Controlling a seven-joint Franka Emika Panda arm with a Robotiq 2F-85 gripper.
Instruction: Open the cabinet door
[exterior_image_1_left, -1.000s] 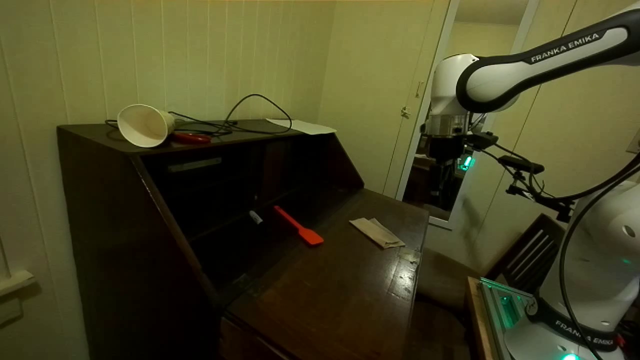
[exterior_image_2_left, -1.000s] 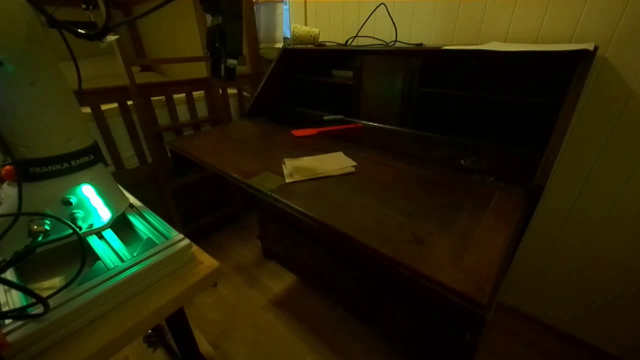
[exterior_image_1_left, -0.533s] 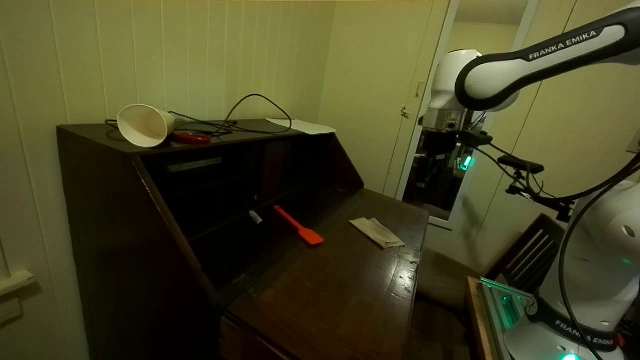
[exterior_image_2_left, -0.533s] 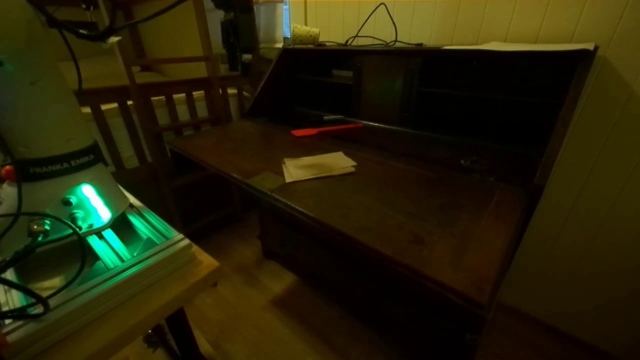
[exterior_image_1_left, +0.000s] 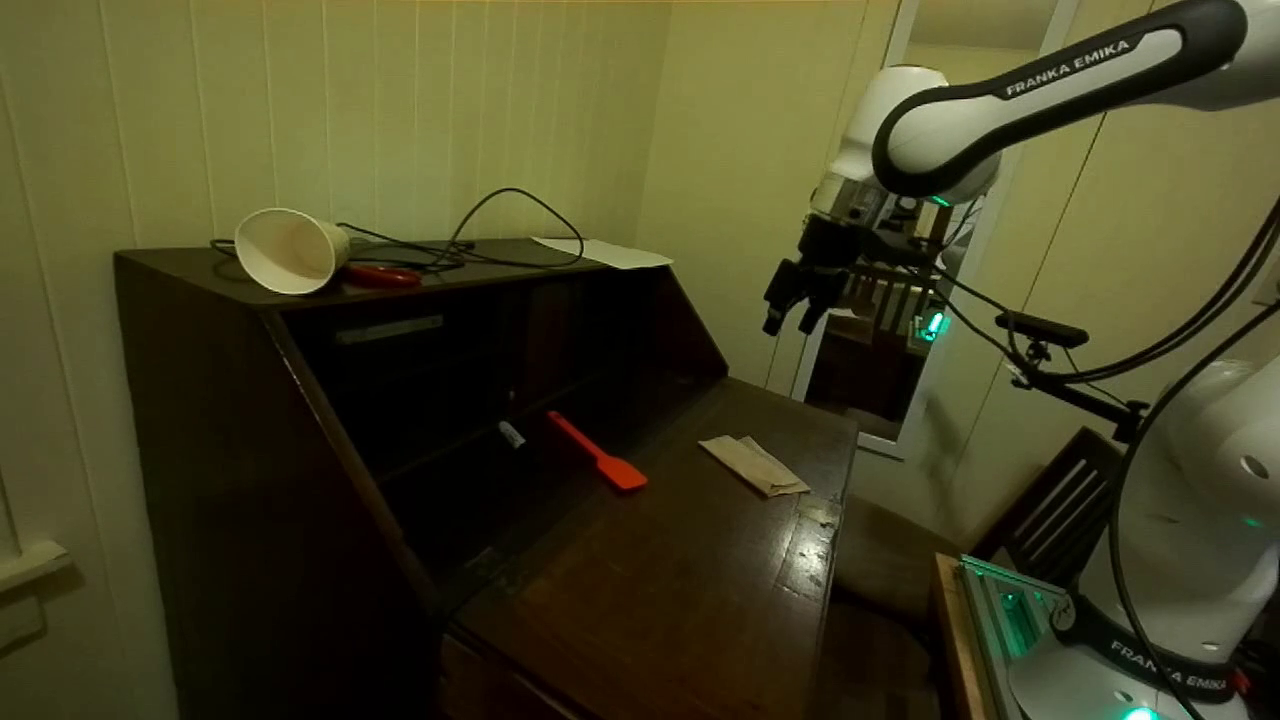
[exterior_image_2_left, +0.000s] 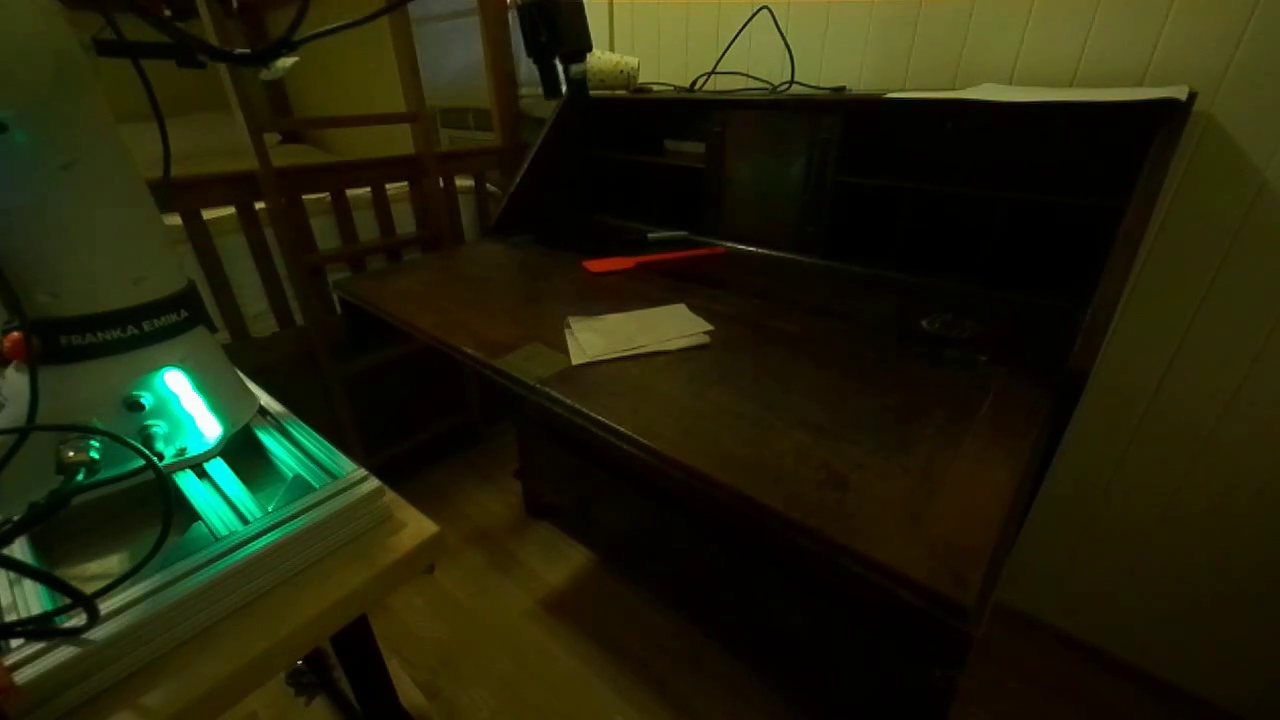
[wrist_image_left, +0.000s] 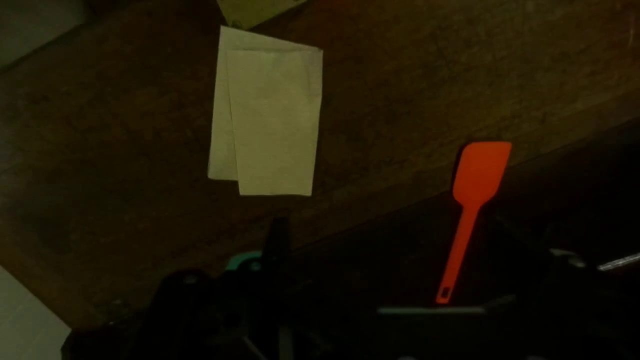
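Already the tabletop (exterior_image_2_left: 850, 420) of the cabinet (exterior_image_1_left: 250, 450) is folded down; the inside door (exterior_image_2_left: 770, 175) (if it's one) seems unopened; nothing is held by the spread pincer (exterior_image_1_left: 790, 325).

"FRANKA EMIKA" in 2 places: on arm link (exterior_image_1_left: 1070, 88); on black base band (exterior_image_2_left: 124, 328), both exterior views.

And lifting the gripper (exterior_image_1_left: 790, 326), swinging it nearer the cabinet (exterior_image_1_left: 620, 570), tilting it, bringing both fingers (exterior_image_1_left: 784, 290) into plain sight!
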